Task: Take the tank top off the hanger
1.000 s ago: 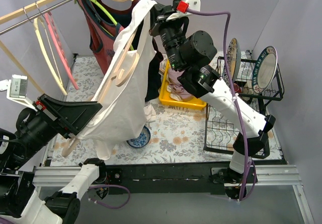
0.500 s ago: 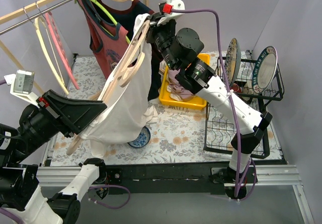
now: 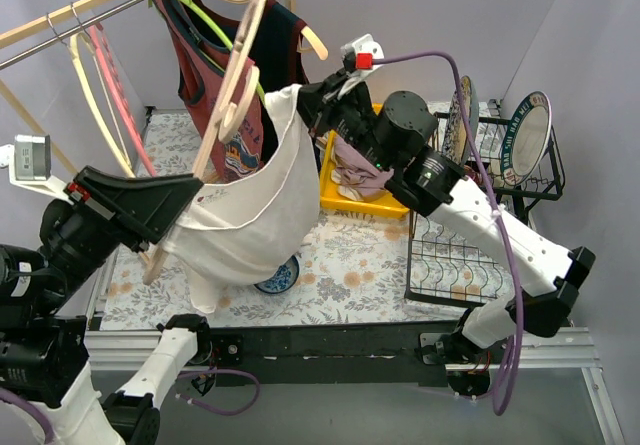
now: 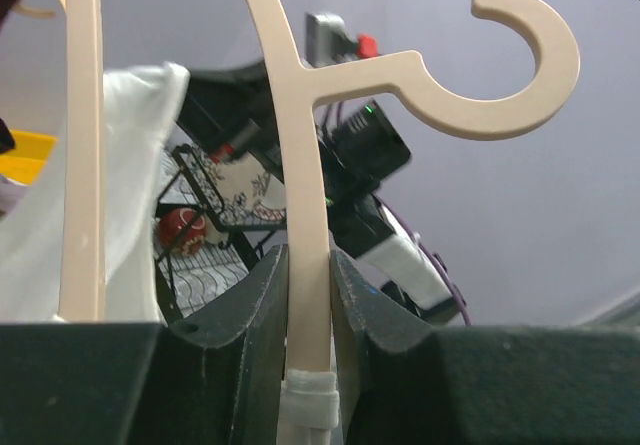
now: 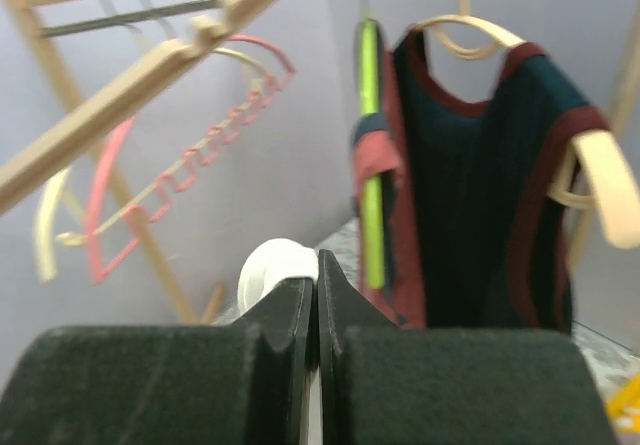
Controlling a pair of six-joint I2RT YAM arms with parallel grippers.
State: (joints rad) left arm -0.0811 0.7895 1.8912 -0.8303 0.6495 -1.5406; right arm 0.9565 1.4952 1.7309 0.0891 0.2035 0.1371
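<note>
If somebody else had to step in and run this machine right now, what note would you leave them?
Now: left gripper shut on the wooden hanger, tilted upward; right gripper shut on the edge of the white tank top, cloth stretched between them.
Done: the hanger's upper part is bare.
Left: free the cloth bunched at the hanger's lower end, by the left gripper.

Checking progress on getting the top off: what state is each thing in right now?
left hand, shut on the wooden hanger.
wooden hanger, tilted, upper part bare.
white tank top, slung between both hands, partly on the hanger near the left hand.
right hand, shut on the white tank top.
dark tank top, hanging up, untouched.
plates, standing upright.
</note>
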